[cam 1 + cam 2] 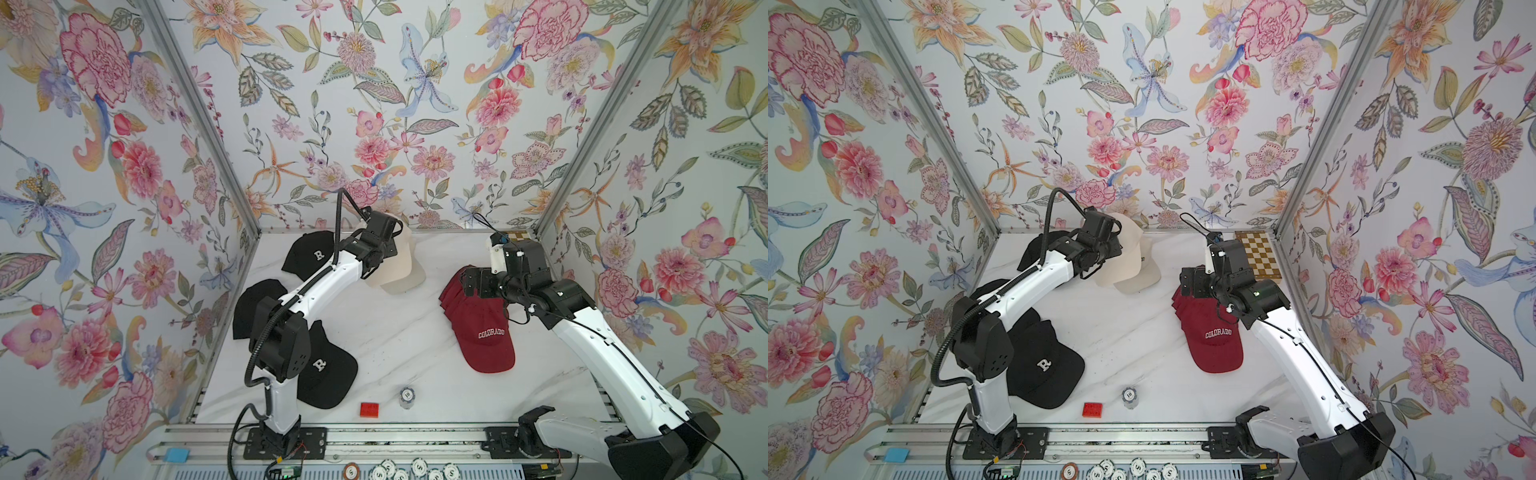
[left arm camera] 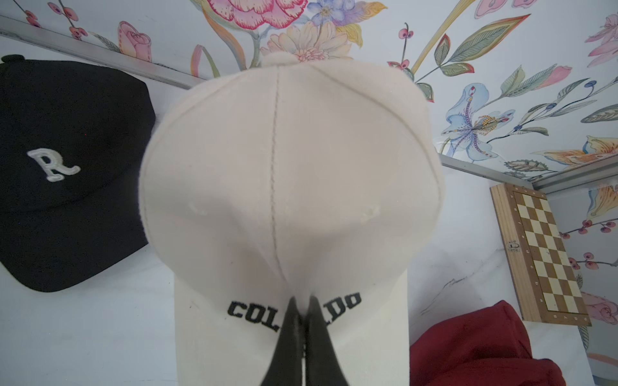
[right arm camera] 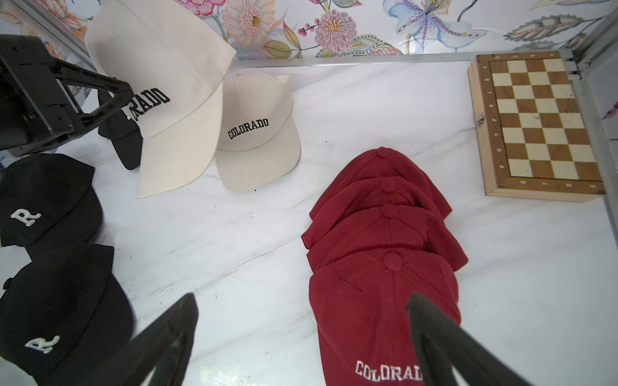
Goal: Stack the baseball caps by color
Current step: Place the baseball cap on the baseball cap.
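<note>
My left gripper (image 2: pixel 302 300) is pinched tight on the cream cap (image 2: pixel 291 167), biting the front panel right through the middle of its "COLORADO" lettering. The cap hangs off the table (image 3: pixel 234 250) near the back wall with its brim sloping down. I can't tell whether the brim tip touches the marble. The other cream cap (image 3: pixel 257 133) lies flat just beside it, brim pointing much the same way.

As I judge it, the job now is to nest the held cap onto that one. To do it well I should carry it sideways until crown sits over crown, then level my wrist so the brim comes out of its droop. I'd lower until the fabric settles before I let go (a release from height would let it roll off). Both brims should end up lined up. My grip is on soft cloth, so the cap may swing as I move, and slow travel seems wise.

My left arm (image 1: pixel 316 282) stretches diagonally toward the back wall, wrist bent so the gripper faces it. My right arm (image 1: pixel 582 332) reaches in from its side. My right gripper (image 3: pixel 302 302) is spread wide with nothing in it, above the maroon stack (image 3: pixel 384 234), four caps shingled one over the next. The three black caps (image 3: pixel 46 207) lie separately on my left, not yet stacked.
</note>
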